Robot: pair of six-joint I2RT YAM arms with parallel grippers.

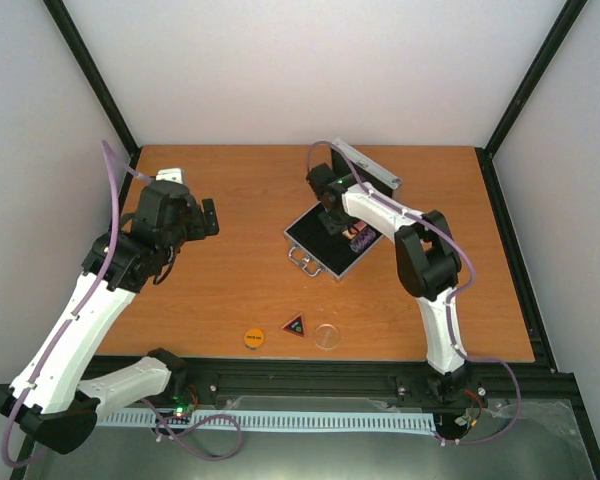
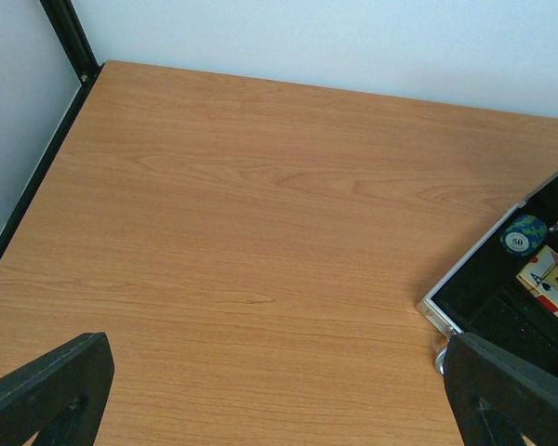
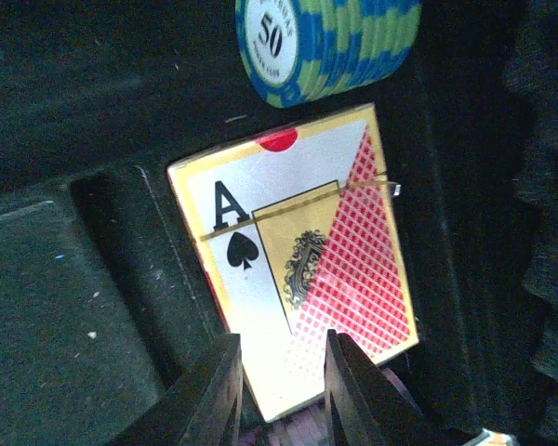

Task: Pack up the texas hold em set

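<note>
The silver case (image 1: 302, 243) lies open mid-table, its lid (image 1: 366, 165) raised behind and its handle (image 1: 302, 262) toward me. In its black lining (image 3: 65, 297) lie a card pack (image 3: 298, 251) showing an ace of spades and a blue-green chip stack (image 3: 325, 42). My right gripper (image 3: 282, 340) is down inside the case over the pack's near end. Its jaws stand a little apart, and a pale purple chip stack (image 3: 293, 429) shows between them at the lower edge. My left gripper (image 2: 279, 348) hangs wide open over bare wood, left of the case (image 2: 465, 283).
An orange disc (image 1: 254, 338), a black-red triangle (image 1: 294, 326) and a clear disc (image 1: 327, 335) lie in a row near the table's front edge. Black frame posts stand at the back corners.
</note>
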